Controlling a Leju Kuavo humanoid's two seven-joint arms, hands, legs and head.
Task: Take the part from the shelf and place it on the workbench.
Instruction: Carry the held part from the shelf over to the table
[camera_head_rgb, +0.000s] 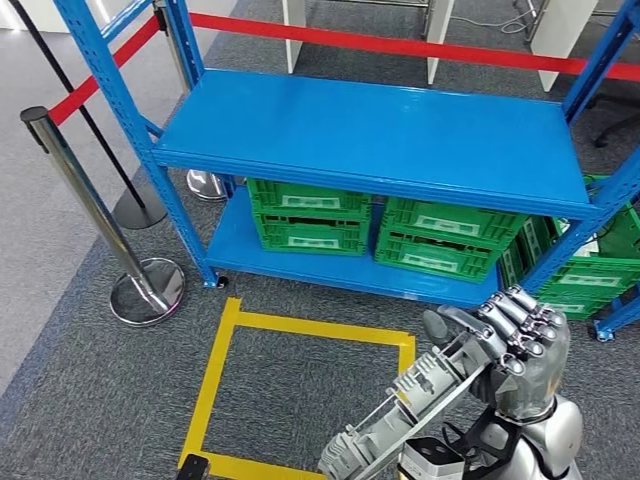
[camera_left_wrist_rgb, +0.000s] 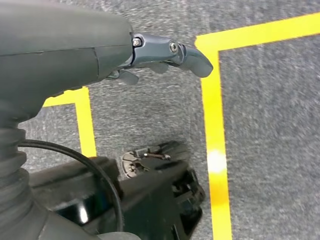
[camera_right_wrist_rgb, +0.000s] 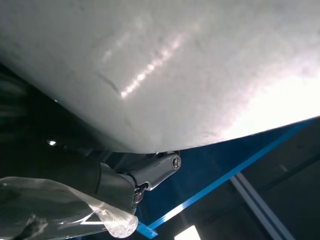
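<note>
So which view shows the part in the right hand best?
The head view: the long grey part shows end to end, gripped by the right hand. The right wrist view shows just its pale underside, close up; the left wrist view looks at the floor.

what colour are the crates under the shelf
Green crates, clearest in the head view.

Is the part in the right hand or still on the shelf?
In hand: the right hand grips the long grey part over the floor; the shelf top is bare.
</note>
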